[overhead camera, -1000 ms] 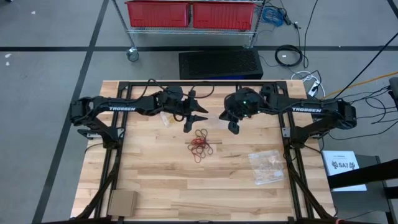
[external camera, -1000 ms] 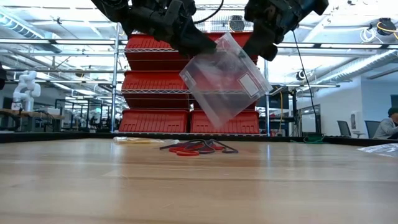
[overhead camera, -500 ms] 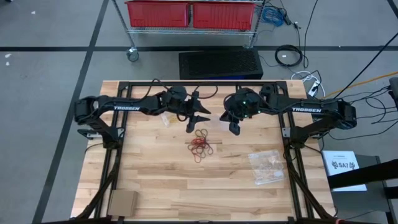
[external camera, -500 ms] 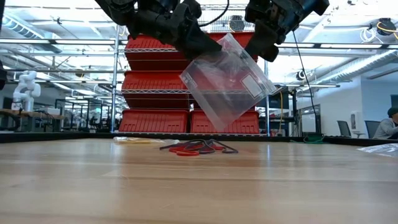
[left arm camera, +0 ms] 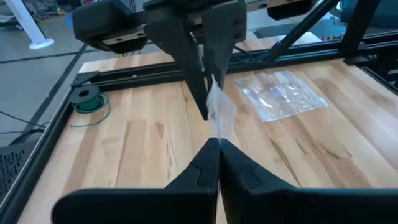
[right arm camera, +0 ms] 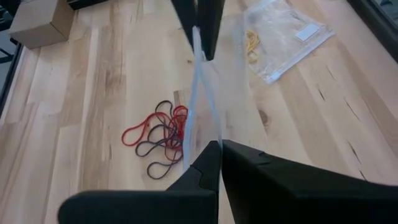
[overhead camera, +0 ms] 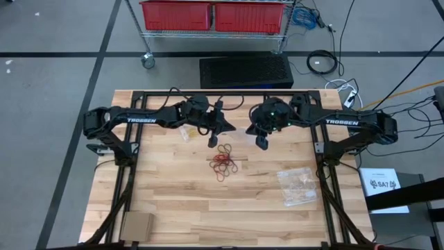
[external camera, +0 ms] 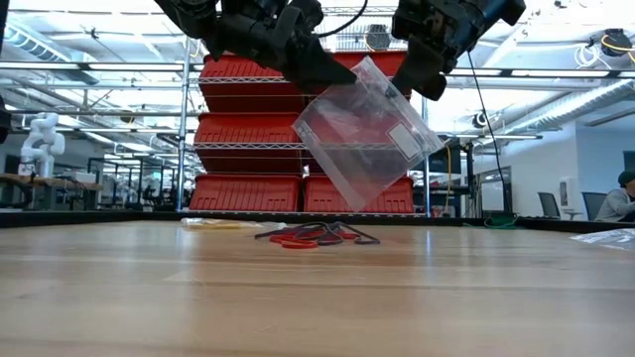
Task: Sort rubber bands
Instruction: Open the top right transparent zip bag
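Grippers are seen raised above the middle of the wooden table (overhead camera: 166,201), facing each other with one clear plastic bag (external camera: 369,131) stretched between them. The left gripper (overhead camera: 216,133) is clamped tight on one edge of this bag, its fingers pressed together with only the thin film between them, as is shown in the left wrist view. The right gripper (overhead camera: 261,142) is likewise closed hard on the opposite edge, near the bag's upper corner in the low view. The bag is hung tilted in the air, clear of the tabletop.

The rubber bands (overhead camera: 225,160) are left in a loose pile on the wood almost directly below the held bag, red and dark loops tangled together, untouched by either gripper. A second clear bag (overhead camera: 299,185) is laid flat toward the right side of the table, well apart from the pile. Another small clear bag (overhead camera: 184,132) is seen under the left arm. A cardboard box (overhead camera: 137,226) is set at the near left corner. Red bins (external camera: 248,129) on a wire rack are seen behind the table.
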